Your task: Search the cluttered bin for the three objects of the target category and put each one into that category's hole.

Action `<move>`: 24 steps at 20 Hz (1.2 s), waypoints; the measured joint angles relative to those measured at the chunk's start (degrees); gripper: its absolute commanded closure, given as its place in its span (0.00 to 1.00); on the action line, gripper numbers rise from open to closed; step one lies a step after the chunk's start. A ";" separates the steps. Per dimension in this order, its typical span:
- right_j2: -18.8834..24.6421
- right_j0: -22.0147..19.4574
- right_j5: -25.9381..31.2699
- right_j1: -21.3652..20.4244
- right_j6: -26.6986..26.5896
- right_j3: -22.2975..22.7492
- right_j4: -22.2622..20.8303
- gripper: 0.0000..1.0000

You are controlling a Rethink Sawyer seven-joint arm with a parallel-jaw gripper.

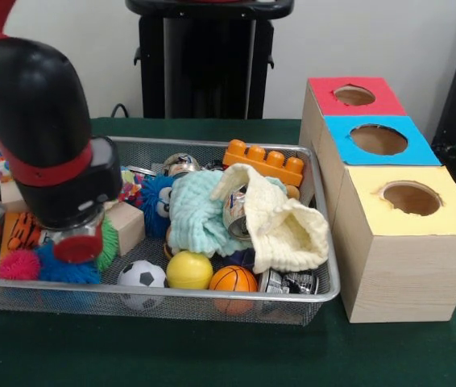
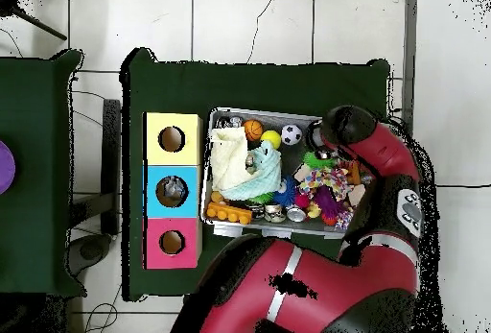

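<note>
Front view: pincer (image 1: 77, 242) state unclear, low over bin (image 1: 325, 266) left end.

Bright even indoor light, soft shadows (faint under objects), mild blur

No legible text anywhere.
</note>
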 measured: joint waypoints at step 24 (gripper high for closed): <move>-2.97 -7.73 22.59 -10.67 0.00 -13.91 -14.45 1.00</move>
